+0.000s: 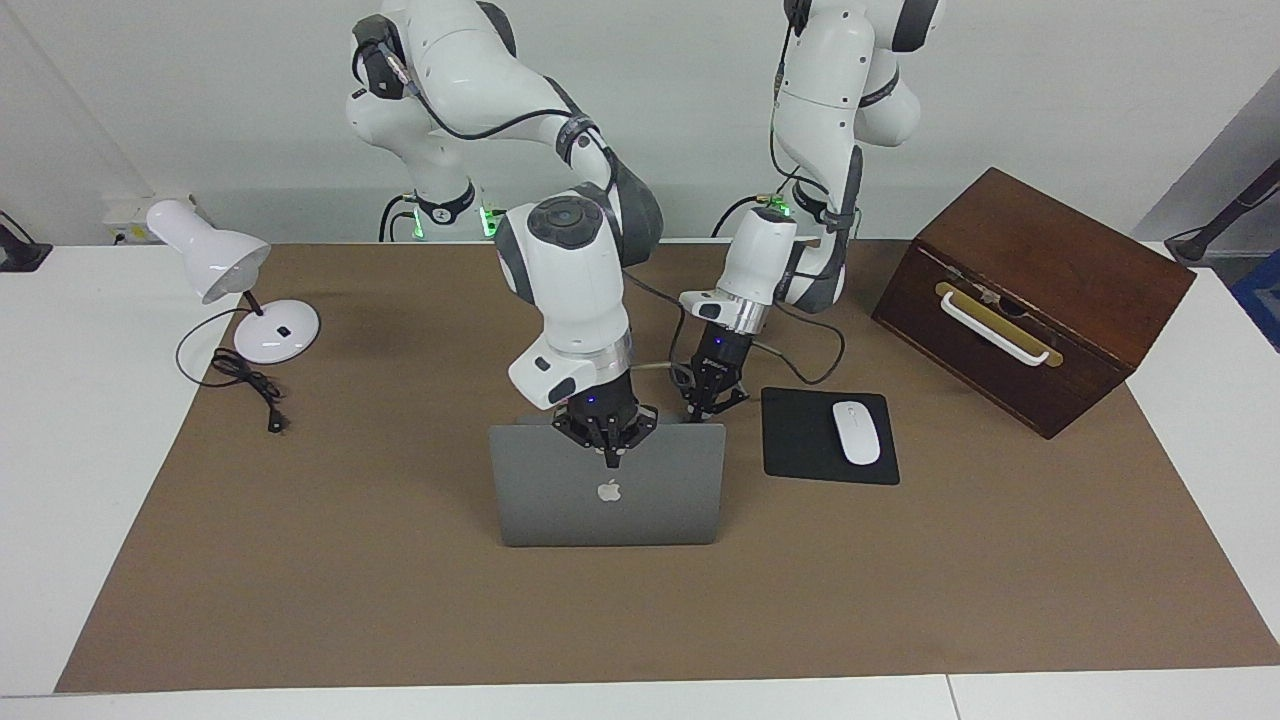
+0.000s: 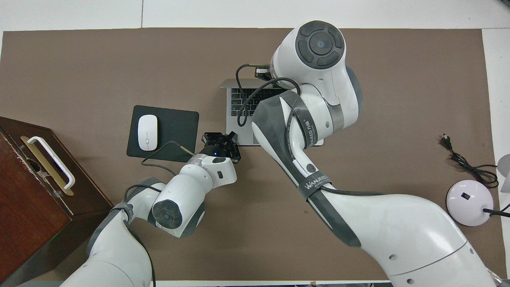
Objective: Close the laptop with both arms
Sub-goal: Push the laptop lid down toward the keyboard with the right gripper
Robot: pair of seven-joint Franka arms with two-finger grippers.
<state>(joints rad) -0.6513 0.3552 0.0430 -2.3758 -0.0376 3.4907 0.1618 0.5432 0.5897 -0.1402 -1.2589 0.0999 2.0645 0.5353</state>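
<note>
The laptop (image 1: 608,500) lid stands upright, not shut yet. The right hand (image 1: 611,455), clenched, pushes its top edge. The left hand (image 1: 712,403), clenched, rests by the base.

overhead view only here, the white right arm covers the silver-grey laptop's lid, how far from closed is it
observer: The thin silver-grey metal laptop has its lid about upright, not folded down yet.
operator: where are the right arm's jaws
observer: The right gripper has its jaws shut, tips at the lid's outer face just under the top edge.
operator: is the left one pinning the base
observer: The left gripper hangs low by the base's corner on the left arm's side; whether it touches the base can't be made out.
</note>
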